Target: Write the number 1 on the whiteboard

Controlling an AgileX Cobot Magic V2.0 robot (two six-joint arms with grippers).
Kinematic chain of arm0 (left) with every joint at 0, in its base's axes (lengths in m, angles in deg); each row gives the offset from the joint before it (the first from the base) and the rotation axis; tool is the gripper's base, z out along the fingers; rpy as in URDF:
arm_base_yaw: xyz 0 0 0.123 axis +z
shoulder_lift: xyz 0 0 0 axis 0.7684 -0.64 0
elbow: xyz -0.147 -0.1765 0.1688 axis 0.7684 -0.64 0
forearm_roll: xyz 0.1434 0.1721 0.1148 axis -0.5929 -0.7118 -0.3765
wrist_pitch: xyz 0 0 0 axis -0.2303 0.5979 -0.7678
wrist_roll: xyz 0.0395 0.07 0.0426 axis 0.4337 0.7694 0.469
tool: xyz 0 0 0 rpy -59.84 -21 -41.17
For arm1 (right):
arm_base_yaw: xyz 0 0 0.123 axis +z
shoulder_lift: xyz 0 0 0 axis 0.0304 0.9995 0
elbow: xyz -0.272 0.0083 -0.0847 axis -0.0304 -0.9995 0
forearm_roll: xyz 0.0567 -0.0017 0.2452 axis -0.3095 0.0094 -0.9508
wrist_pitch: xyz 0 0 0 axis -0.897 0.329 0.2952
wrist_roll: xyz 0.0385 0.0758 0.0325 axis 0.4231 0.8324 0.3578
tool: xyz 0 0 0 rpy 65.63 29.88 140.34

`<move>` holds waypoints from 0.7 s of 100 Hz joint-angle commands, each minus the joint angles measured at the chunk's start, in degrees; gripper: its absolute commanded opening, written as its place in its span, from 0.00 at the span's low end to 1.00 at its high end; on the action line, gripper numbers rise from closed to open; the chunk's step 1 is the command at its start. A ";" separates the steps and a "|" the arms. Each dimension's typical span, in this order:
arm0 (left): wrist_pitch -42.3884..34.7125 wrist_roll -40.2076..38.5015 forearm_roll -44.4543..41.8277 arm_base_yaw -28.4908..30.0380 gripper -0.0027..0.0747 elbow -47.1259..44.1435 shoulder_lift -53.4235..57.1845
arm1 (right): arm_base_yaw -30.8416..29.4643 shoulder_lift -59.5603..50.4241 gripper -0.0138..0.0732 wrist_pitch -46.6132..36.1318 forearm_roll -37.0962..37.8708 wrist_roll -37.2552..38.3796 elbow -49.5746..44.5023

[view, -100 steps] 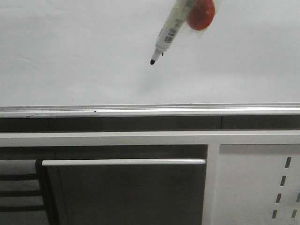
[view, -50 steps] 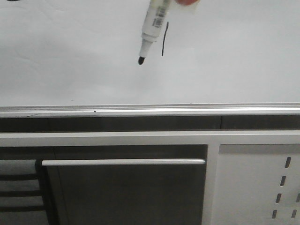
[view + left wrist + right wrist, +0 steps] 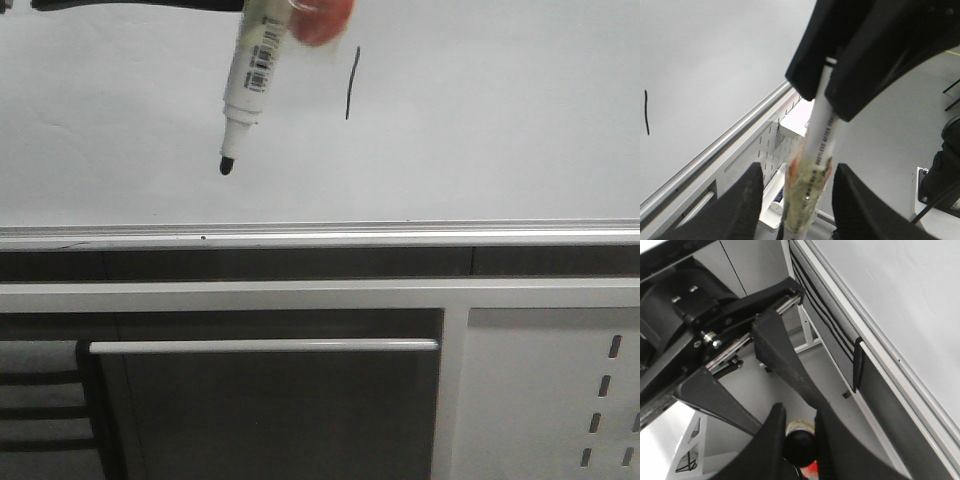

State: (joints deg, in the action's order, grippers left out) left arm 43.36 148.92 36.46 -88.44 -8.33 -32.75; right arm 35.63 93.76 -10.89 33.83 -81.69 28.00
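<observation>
Number 1 [image 3: 351, 84] sits high on whiteboard [image 3: 480, 130], thin black slanted stroke, right of marker [image 3: 247, 85] and apart from it. Marker hangs tip-down, black tip off board's stroke (tape wrap around upper barrel). Left gripper [image 3: 797, 212] is open around marker barrel. Right gripper [image 3: 799, 447] fingers close around dark round object, identity unclear.
</observation>
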 commanded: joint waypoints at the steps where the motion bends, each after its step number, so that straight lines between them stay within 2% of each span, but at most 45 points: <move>1: 1.09 0.18 2.48 -0.36 0.41 2.05 0.73 | -0.37 -1.10 0.11 -1.40 -3.21 -0.06 2.06; 15: 1.09 0.18 2.16 -0.36 0.35 2.05 0.73 | -0.37 -1.10 0.11 -0.52 -4.83 -0.89 2.06; 24: 1.09 0.18 2.16 -0.36 0.28 2.05 0.73 | -0.37 -1.10 0.11 -0.64 -4.83 -0.89 2.06; 44: 1.29 0.18 2.02 -0.36 0.01 2.05 0.73 | -0.37 -1.10 0.11 -0.24 -4.97 -0.89 2.06; 53: 1.29 0.18 2.02 -0.36 0.01 2.05 0.73 | -0.37 -1.10 0.12 -0.11 -5.03 -0.89 2.06; 60: 1.10 0.18 2.02 -0.36 0.01 2.05 0.73 | -0.37 -1.10 0.18 0.12 -5.03 -0.89 2.06; 70: -0.43 0.18 2.14 -0.36 0.01 2.05 0.73 | -0.37 -1.10 0.37 -0.35 -5.03 -0.89 2.06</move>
State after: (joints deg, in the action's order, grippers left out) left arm 44.67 150.05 35.10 -88.56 -8.30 -32.75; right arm 35.50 93.88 -9.89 32.02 -82.14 28.00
